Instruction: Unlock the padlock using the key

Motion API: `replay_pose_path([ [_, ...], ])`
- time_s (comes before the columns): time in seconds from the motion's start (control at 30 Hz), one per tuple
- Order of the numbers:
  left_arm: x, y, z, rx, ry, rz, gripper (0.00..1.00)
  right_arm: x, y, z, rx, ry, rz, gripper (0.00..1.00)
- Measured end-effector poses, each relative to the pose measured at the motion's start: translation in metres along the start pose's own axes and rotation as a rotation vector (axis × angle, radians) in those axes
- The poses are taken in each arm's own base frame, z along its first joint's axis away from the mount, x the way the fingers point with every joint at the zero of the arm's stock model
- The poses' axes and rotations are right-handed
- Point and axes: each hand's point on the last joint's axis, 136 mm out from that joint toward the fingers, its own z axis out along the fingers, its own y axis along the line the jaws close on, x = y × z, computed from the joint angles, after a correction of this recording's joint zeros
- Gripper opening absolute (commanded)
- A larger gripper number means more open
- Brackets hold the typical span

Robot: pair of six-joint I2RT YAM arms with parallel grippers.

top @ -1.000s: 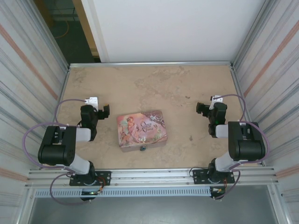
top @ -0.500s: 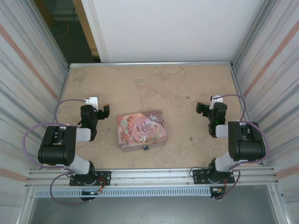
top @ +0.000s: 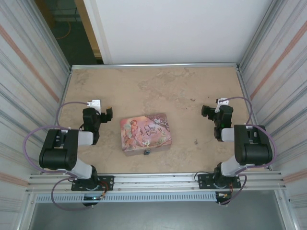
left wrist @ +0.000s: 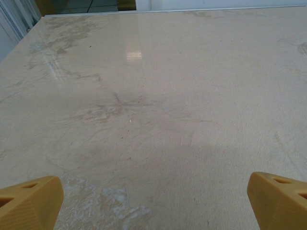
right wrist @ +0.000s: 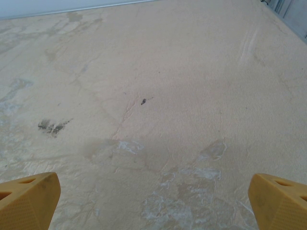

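From above, the pink tin [top: 145,133] lies lid-up in the middle of the table [top: 158,86]. The padlock [top: 147,152] hangs at the tin's near long side, touching it, its blue body a tiny dot. The key [top: 196,142] is a dark speck on the bare table right of the tin, well apart from it. The left gripper [top: 107,113] sits left of the tin's far corner and the right gripper [top: 204,111] well to the tin's right, past the key. Neither touches anything.

On the left wrist, the left gripper [left wrist: 153,206] is released: its yellow fingertips [left wrist: 29,203] stand wide at the bottom corners, with bare table [left wrist: 153,96] between them.

On the right wrist, the right gripper [right wrist: 153,206] is spread the same way. Its fingertips [right wrist: 278,199] are far apart over scuffed table [right wrist: 158,57], holding nothing.
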Motion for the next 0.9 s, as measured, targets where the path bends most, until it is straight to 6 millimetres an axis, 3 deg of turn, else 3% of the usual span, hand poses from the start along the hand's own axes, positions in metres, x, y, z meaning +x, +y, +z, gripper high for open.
replay_pose_path([
  [0.2, -0.005, 0.001, -0.006, -0.003, -0.003, 0.000, 0.99, 0.000, -0.001, -0.003, 0.006, 0.015, 0.000, 0.99],
  [0.47, -0.062, 0.011, -0.047, -0.028, -0.133, -0.037, 0.99, -0.028, -0.003, -0.026, 0.008, -0.014, 0.044, 0.99],
  [0.67, -0.089, 0.015, -0.076, -0.018, -0.152, -0.164, 0.99, -0.053, 0.008, -0.048, -0.052, 0.001, 0.115, 0.99],
  [0.77, -0.089, 0.015, -0.089, -0.008, -0.130, -0.261, 0.99, -0.064, 0.019, -0.060, -0.107, 0.029, 0.144, 0.99],
  [0.9, -0.070, 0.011, -0.102, 0.015, -0.032, -0.394, 0.99, -0.072, 0.036, -0.080, -0.194, 0.074, 0.179, 0.99],
])
